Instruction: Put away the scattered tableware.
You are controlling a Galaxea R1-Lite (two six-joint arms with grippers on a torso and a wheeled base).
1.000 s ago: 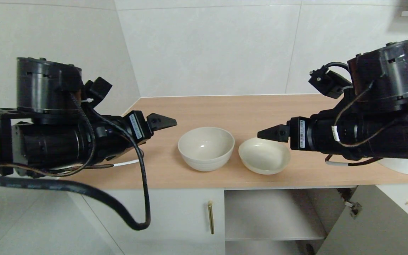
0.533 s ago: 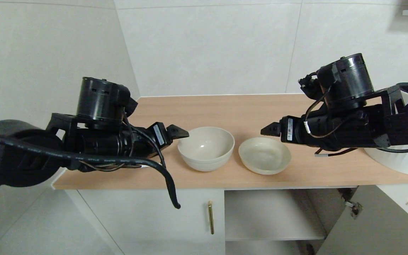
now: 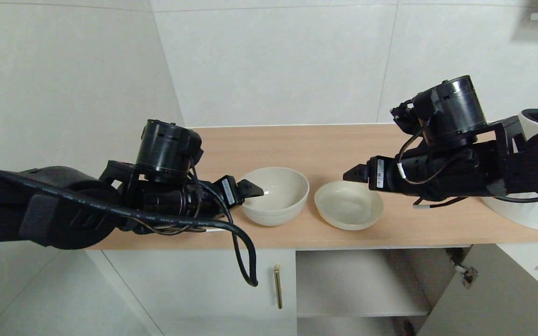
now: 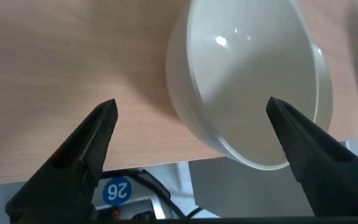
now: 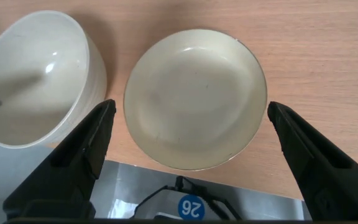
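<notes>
nothing is put away yet: the deep cream ceramic bowl (image 3: 276, 193) and the shallow cream ceramic dish (image 3: 349, 205) sit just beside each other on the light wooden countertop (image 3: 325, 144). my left gripper (image 3: 251, 190) hangs spread wide at the deep bowl's rim, holding nothing. my right gripper (image 3: 352, 174), spread and empty too, hovers over the dish. white tiled wall (image 3: 273, 60) behind, open white cabinet shelf (image 3: 357, 284) below, likely their home.
</notes>
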